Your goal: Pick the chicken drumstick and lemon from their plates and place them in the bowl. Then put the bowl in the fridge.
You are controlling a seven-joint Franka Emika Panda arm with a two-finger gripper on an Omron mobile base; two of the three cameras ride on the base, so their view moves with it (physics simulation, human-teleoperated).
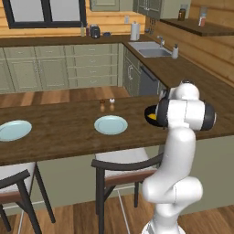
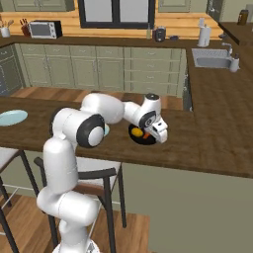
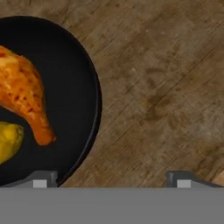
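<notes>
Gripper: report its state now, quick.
Gripper: open, holding nothing; one fingertip stands over the black bowl's rim, the other over the counter.

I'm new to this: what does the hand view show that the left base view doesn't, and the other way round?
Hand view alone: the chicken drumstick lying inside the bowl, close up, and the open gripper with one fingertip at the bowl's rim, the other over bare wood.

Left base view alone: two plates with nothing on them, the sink and chairs.

Both: the black bowl, the yellow lemon in it, and the wooden counter.
</notes>
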